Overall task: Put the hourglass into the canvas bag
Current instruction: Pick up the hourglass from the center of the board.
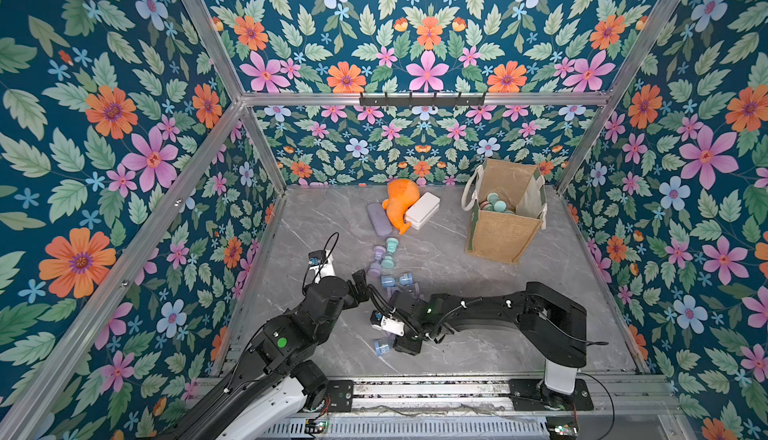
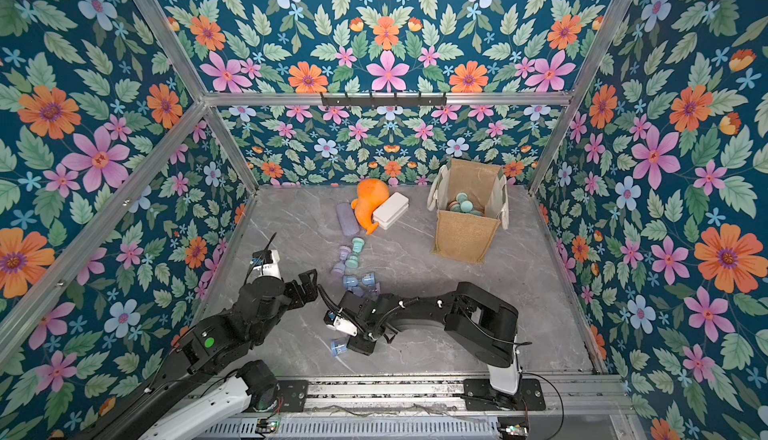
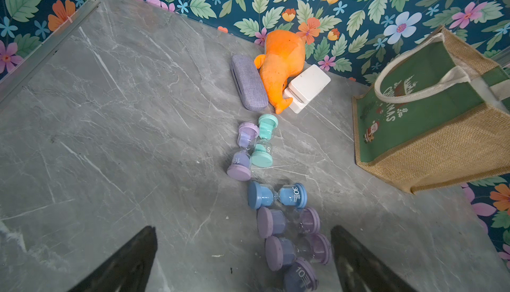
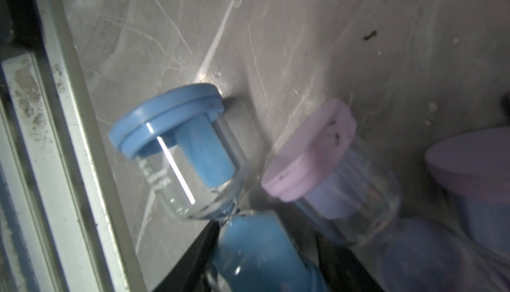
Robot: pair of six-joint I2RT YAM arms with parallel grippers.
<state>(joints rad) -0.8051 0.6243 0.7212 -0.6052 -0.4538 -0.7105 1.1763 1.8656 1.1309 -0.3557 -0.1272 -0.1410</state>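
Note:
A blue hourglass [image 1: 382, 347] [image 4: 193, 144] lies on its side near the table's front edge, and my right gripper [image 1: 395, 344] [image 4: 265, 232] is part open around its lower bulb. A purple hourglass [image 4: 317, 161] lies right beside it. More hourglasses lie in a row up the middle: teal [image 3: 265, 141], purple [image 3: 244, 152], blue [image 3: 277, 195] and purple [image 3: 288, 221]. My left gripper [image 1: 359, 284] [image 3: 242, 228] hangs open high above the table, left of the row, holding nothing. The canvas bag [image 1: 498, 234] [image 2: 461, 234] [image 3: 427, 127] stands open at the back right with several hourglasses [image 1: 496, 203] inside.
An orange plush toy [image 1: 401, 205], a white box [image 1: 422, 210] and a purple glasses case [image 1: 379, 218] lie together at the back middle. A black hook rail [image 1: 422, 100] runs along the back wall. A metal rail [image 1: 436, 390] borders the table's front edge.

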